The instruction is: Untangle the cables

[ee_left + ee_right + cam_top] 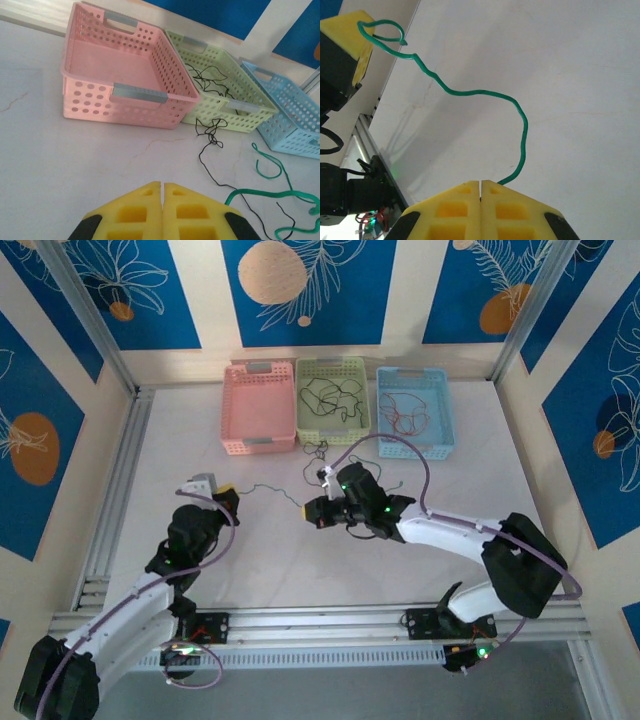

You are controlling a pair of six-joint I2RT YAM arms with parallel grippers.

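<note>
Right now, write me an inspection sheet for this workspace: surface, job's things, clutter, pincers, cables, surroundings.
Surface: white table, faint hairline marks.
Job's things: green cable strung in the air between both pincers; black cable loose on the table before the green basket; more black cables inside it; red cables in the blue basket; pink basket holds none.
Clutter: nothing seen.
Pincers: left pincer shut on one end of the green cable; right pincer shut on the other end.
Cables: purple arm cables loop beside the arms.
Surroundings: blue and cream patterned walls, metal frame rails.
</note>
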